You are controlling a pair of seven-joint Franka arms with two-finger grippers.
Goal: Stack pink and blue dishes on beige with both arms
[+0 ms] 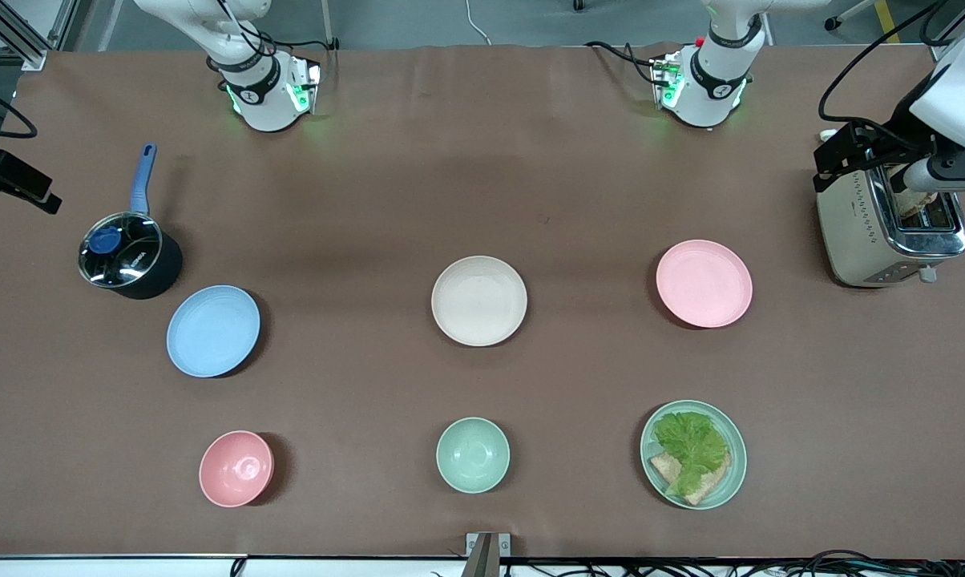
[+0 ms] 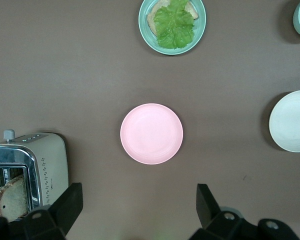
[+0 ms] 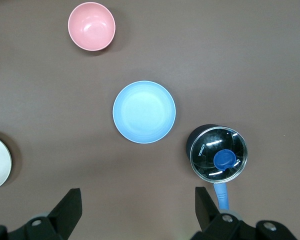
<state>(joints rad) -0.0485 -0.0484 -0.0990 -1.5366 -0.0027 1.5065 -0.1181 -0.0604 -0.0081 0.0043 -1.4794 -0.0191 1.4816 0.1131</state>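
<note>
No stacking is yet begun: the beige plate [image 1: 478, 300] lies mid-worktop as base, with the blue plate [image 1: 213, 330] at its 9 o'clock under the wide-open, empty right hand [image 3: 135, 212] and the pink plate [image 1: 704, 283] at 3 o'clock under the equally open, empty left hand [image 2: 137, 212].

Beige plate [image 1: 478, 300] — shallow, round, cream matte, empty — lies flat at mid-table, bare on top. Pink plate [image 1: 704, 283], pale, same size, empty, lies flat toward the left arm's end of the table, well apart from the beige one. Blue plate [image 1: 213, 330], light blue, equal size, empty, lies flat toward the right arm's end — slightly nearer the front camera. No plate touches another.
</note>
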